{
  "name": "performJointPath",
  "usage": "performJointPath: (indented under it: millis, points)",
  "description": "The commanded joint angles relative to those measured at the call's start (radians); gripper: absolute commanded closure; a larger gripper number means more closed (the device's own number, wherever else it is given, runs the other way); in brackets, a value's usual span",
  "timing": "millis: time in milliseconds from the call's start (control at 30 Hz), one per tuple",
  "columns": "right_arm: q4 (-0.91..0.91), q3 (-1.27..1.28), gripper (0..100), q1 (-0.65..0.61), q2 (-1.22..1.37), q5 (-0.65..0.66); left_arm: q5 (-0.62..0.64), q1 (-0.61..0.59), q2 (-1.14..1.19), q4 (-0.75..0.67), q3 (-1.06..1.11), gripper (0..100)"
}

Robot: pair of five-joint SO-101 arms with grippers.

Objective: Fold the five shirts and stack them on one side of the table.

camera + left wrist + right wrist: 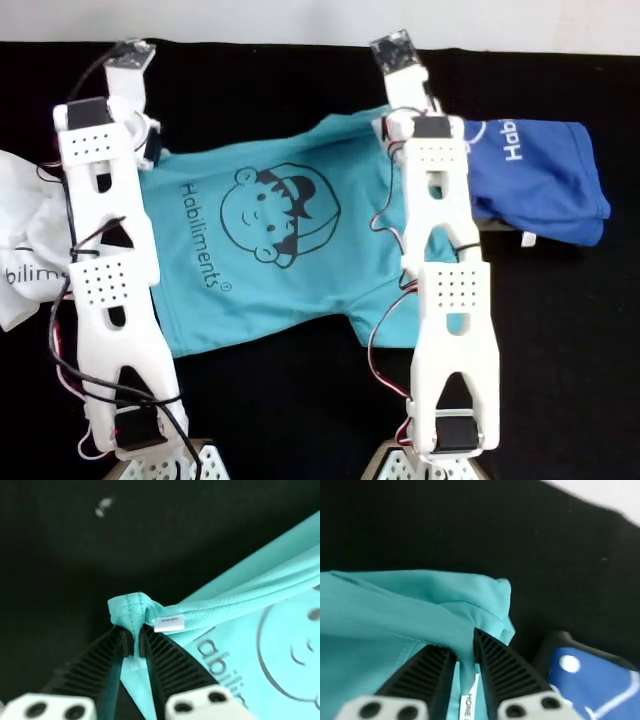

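Observation:
A teal shirt (265,240) with a cartoon face print lies spread on the black table between my two arms. My left gripper (135,637) is shut on a bunched corner of the teal shirt (250,625) beside a small white label. My right gripper (465,647) is shut on a fold of the teal shirt (395,615) near its edge. In the high view the left gripper (150,140) sits at the shirt's far left corner and the right gripper (395,125) at its far right corner.
A folded blue shirt (540,180) lies at the right, close to the right arm, and shows as the blue shirt (590,685) in the right wrist view. A crumpled white shirt (25,240) lies at the left edge. Black tabletop (290,400) spreads in front.

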Motion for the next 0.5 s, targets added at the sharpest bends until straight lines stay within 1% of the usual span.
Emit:
performJointPath:
  millis: [0, 67, 167, 233, 333, 467]
  points:
    - [0.209, -0.217, 99.2, 0.022, -0.070, 0.011, -0.008, 0.016, -0.013, 0.176, -0.156, 99]
    - [0.341, -0.318, 99.2, 0.028, -0.082, 0.011, -0.003, 0.022, -0.013, 0.249, -0.209, 99]
    - [0.506, -0.440, 99.2, 0.030, -0.087, 0.015, -0.006, 0.002, -0.045, 0.249, -0.200, 99]
    - [0.576, -0.476, 99.2, 0.035, -0.087, 0.015, -0.006, -0.002, -0.104, 0.249, -0.120, 99]
    - [0.685, -0.486, 99.2, 0.031, -0.093, 0.015, -0.006, -0.002, -0.259, 0.250, 0.111, 99]
    - [0.697, -0.479, 99.2, 0.054, -0.094, 0.015, -0.011, -0.001, -0.526, 0.244, 0.549, 99]
